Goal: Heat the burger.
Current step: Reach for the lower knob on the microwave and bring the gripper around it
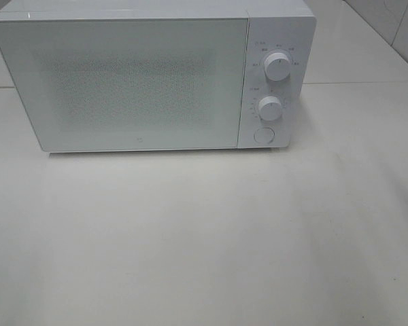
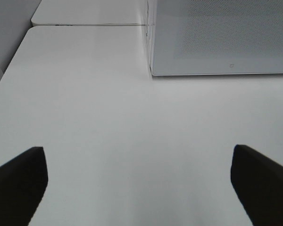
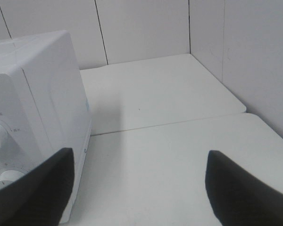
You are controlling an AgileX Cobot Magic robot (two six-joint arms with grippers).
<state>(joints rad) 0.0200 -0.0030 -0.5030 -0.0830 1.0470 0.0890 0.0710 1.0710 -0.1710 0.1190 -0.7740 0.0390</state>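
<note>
One white microwave (image 1: 122, 81), two knobs (image 1: 277, 66) (image 1: 269, 107), one round button (image 1: 263, 134), two end effectors (image 2: 137, 157) (image 3: 140, 160)

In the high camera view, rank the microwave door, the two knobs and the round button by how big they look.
1. microwave door
2. upper knob and lower knob, which look alike
3. round button, only slightly smaller

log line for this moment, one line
microwave: door shut | burger: not in view | left gripper: open, empty | right gripper: open, empty
</note>
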